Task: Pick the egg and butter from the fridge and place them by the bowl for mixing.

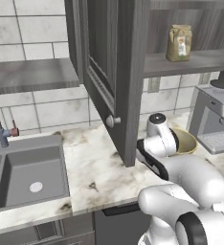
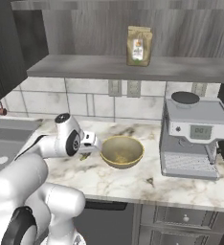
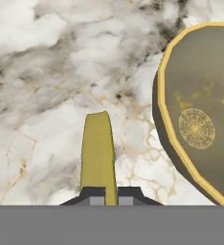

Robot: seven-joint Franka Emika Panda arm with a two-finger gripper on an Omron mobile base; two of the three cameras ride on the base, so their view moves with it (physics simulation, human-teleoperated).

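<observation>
The white arm's jaws (image 3: pixel 104 197) are clamped on the slim yellow rectangular stick of butter (image 3: pixel 98 155), which stands out lengthwise from between the two dark finger tips (image 3: pixel 93 195). The hand view looks down past it at the white, grey-veined marble worktop (image 3: pixel 61 86). Just beside the butter, on that view's right, sits the round yellow-tan bowl (image 3: pixel 200 115) with a darker inside and a ring pattern at its bottom; butter and bowl are near each other but not touching.

From the right base view the bowl (image 2: pixel 122 151) rests on the worktop between the arm's wrist and a grey coffee machine (image 2: pixel 193 136). Above, a brown paper bag (image 2: pixel 139 46) stands on a grey shelf (image 2: pixel 85 67). In the left base view a grey sink (image 1: pixel 28 174) lies well to the left, and a dark wood cabinet door (image 1: pixel 109 72) hangs open.
</observation>
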